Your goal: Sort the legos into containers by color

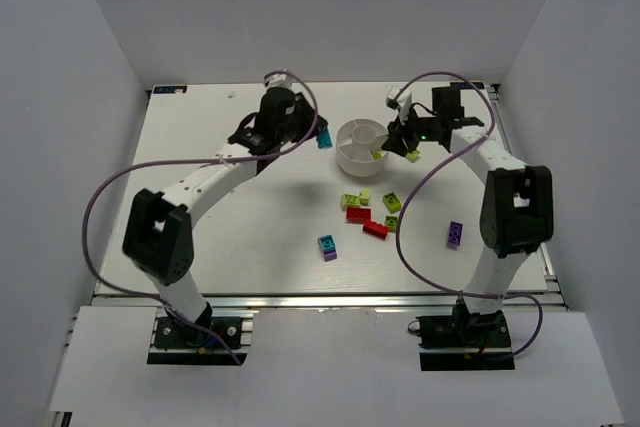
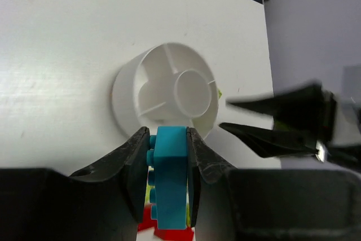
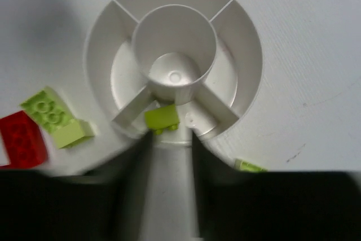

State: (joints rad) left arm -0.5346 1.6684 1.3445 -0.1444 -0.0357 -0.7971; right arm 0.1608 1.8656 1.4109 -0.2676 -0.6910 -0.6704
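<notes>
one lime brick (image 3: 162, 117) lies in the near wedge (image 3: 190, 121) of the dish (image 3: 251, 49), just beyond the right gripper's (image 3: 171, 137) parted jaws (the other wedges look bare). the left gripper (image 2: 168, 136) pinches a cyan brick (image 2: 171, 179) beside the dish. most legos (image 1: 370, 215) sit unsorted on the table (image 1: 250, 237).

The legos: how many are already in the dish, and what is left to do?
Done: one lime green brick lies in a compartment of the dish, by the open right gripper. In hand: the left gripper is shut on a cyan brick near the dish. Left: red bricks, lime bricks and a purple brick on the table.
</notes>
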